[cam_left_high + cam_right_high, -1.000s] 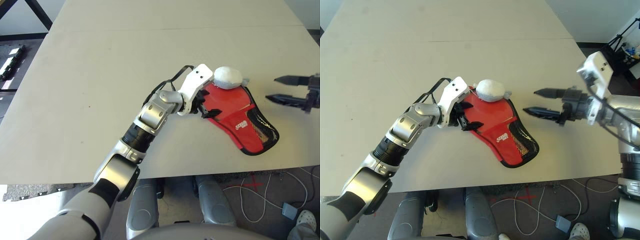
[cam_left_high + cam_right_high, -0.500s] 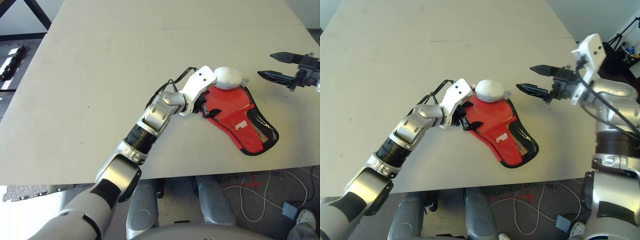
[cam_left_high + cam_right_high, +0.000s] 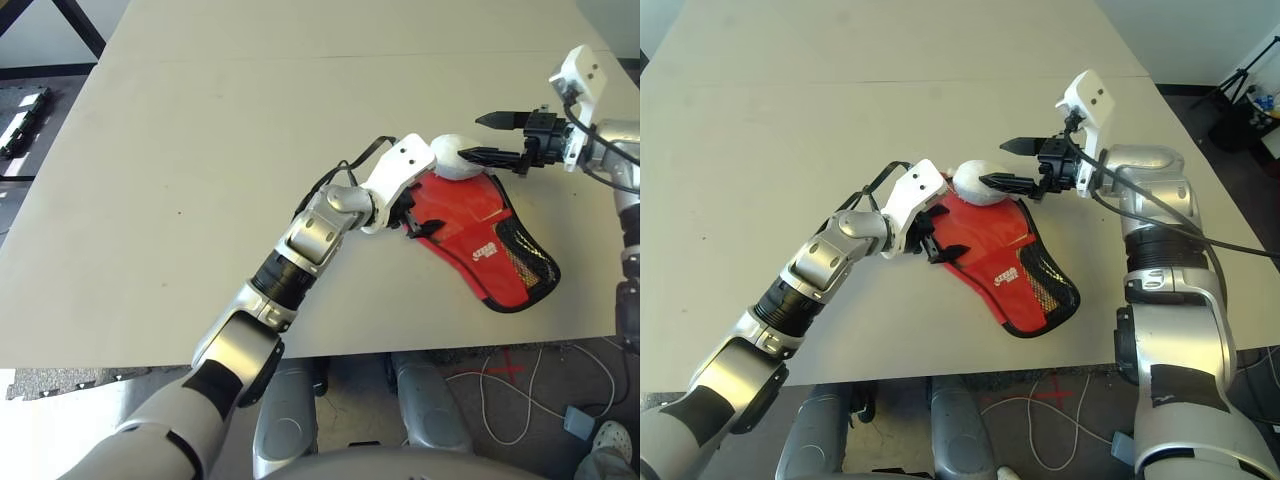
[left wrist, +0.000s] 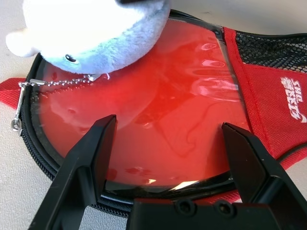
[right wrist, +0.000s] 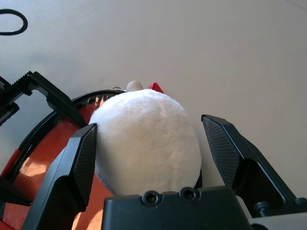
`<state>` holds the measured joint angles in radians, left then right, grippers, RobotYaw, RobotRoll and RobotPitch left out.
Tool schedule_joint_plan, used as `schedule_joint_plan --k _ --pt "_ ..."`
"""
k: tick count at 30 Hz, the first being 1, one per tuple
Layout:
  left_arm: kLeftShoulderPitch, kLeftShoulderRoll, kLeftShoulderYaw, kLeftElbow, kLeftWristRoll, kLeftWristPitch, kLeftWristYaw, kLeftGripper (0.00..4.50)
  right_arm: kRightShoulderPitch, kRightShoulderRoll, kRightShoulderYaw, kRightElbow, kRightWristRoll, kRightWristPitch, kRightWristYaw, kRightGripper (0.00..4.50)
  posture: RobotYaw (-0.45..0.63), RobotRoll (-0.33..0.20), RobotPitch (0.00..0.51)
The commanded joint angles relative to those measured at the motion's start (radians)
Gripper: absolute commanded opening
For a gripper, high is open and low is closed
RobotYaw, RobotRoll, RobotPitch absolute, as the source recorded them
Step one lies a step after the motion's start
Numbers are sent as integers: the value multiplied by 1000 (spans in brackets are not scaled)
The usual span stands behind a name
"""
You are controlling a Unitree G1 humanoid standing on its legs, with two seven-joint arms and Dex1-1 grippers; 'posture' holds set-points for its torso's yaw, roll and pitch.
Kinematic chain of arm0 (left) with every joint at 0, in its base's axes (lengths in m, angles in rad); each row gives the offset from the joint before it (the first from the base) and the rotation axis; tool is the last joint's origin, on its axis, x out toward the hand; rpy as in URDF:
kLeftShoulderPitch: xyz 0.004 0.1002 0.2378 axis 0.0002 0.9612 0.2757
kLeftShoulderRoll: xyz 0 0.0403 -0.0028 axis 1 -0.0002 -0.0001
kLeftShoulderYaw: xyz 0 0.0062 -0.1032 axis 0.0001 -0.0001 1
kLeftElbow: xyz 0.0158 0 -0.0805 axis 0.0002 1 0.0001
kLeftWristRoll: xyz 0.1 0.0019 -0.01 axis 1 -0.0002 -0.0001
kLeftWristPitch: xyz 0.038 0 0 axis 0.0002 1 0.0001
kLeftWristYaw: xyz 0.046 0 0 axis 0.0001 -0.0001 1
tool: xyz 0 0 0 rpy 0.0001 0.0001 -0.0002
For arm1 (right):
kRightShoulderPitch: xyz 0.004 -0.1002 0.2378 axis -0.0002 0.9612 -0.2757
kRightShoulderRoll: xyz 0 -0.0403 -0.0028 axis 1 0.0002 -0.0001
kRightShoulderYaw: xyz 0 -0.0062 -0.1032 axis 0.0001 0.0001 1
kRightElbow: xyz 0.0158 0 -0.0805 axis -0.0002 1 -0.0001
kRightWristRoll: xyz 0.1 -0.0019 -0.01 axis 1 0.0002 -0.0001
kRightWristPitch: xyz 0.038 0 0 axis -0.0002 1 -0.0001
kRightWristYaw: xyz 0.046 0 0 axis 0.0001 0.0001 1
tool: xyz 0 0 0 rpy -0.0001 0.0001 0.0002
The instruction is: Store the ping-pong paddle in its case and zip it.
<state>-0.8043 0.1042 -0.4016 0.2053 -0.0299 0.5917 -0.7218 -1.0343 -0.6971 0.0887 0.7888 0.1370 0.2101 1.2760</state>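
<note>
- Fabric is what I am dealing with: the case [image 3: 480, 235] lies flat on the table [image 3: 200, 150] in front of me, its round head toward my left gripper [image 4: 168, 158] and its narrow mesh-pocket end toward the table's near edge.
- Through the clear round window in my left wrist view I see a red disc that I take for the ping-pong paddle [image 4: 158, 115] already inside; I cannot make out its handle.
- My left gripper is spread wide over the round end of the case and pinches nothing.
- My right gripper [image 3: 1008, 164] is also spread wide, its two fingers to either side of the grey plush charm [image 5: 144, 143] that sits on the far rim of the case. I cannot tell whether the pads touch it.
- I judge the case light and limp, likely to slide or bunch if pulled from one side only, while the paddle should be a stiff, flat core that gives me something to press on.
- The plush is soft and will squash, so it makes a poor handle.
- The small metal pull [image 4: 17, 125] and ball chain at the black zipper edge are thin and slippery; I would pinch there and hold the case down with the left.
</note>
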Motion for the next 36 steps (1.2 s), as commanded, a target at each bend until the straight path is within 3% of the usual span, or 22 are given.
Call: schedule_joint_plan --k 1,8,11,21,25,36 --pt "28 3 -16 0 7 24 -1 4484 -7 6 25 43 -42 -24 17 4500 -147 0 285" --pt "30 2 -15 -5 5 29 1 4484 1 23 46 66 -81 -14 33 4500 -148 0 287" --pt "30 0 -15 -6 5 31 2 4500 6 28 43 64 -84 -14 34 3916 -148 0 289" --pt "32 -1 -19 -7 3 36 0 4500 -15 36 25 103 -93 -60 -32 1136 -146 0 287" --pt "33 -2 -21 -9 3 39 -1 4500 -46 39 17 159 -110 -105 -99 438 -145 0 285" --pt "37 -2 -24 -11 0 42 -7 4500 -118 39 15 298 -175 -242 -255 295 -146 0 282"
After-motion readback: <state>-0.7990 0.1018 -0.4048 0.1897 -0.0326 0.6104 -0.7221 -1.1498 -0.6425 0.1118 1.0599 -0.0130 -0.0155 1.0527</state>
